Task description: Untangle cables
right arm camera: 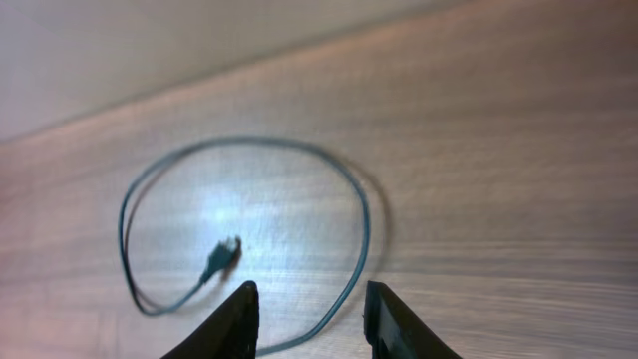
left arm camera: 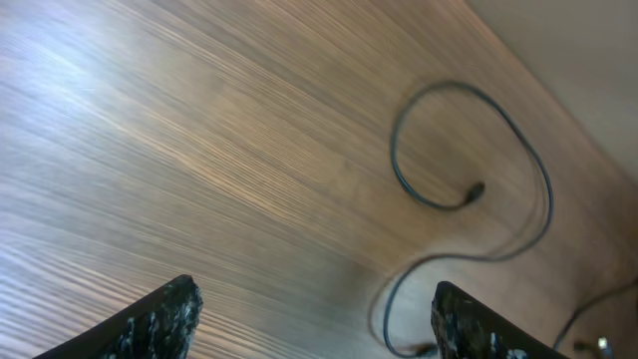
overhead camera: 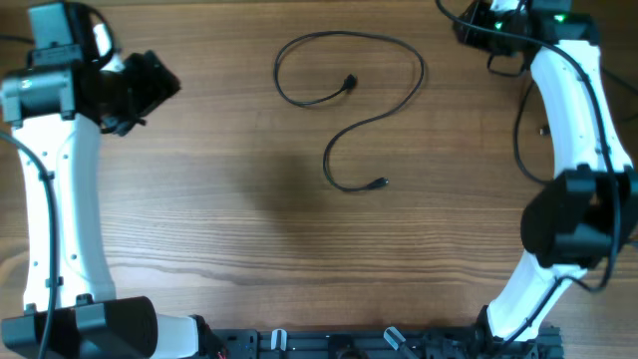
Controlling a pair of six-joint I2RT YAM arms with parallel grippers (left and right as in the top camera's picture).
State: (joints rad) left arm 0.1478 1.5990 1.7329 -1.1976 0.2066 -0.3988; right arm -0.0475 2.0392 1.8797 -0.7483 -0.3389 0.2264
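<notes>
One thin black cable lies loose on the wooden table in an open S-shaped curve, with a plug at each end, one near the top loop and one lower down. It does not cross itself. It also shows in the left wrist view and the right wrist view. My left gripper is open and empty at the far left of the table, well away from the cable. My right gripper is open and empty, raised at the far right corner.
The wooden table fills the view. The white arms stand along the left and right edges, with thick black wires on them. A black rail runs along the near edge.
</notes>
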